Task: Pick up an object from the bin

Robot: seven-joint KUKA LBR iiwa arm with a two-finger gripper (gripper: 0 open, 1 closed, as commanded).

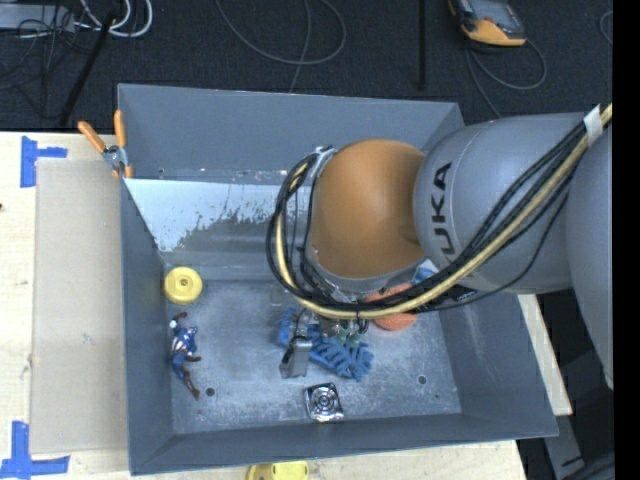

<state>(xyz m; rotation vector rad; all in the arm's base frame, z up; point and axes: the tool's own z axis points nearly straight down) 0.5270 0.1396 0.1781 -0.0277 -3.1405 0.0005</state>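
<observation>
1. Bin [250, 133] is showing plain grey, with pale flecking on one wall
2. Round disc [183, 285] is showing yellow
3. Small figure [183, 348] is showing mostly blue
4. Toothed piece [340, 358] is showing blue
5. Small metal piece [324, 401] is gleaming silver
6. Wrist cover [365, 208] is showing orange

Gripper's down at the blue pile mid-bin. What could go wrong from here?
1. The gripper is at the left edge of a heap of blue pieces that lie across each other. It may catch several at once, or only drag them.
2. The small silver metal piece lies just in front of that heap, close to the bin's front wall. A dragged heap could shove it against the wall.
</observation>
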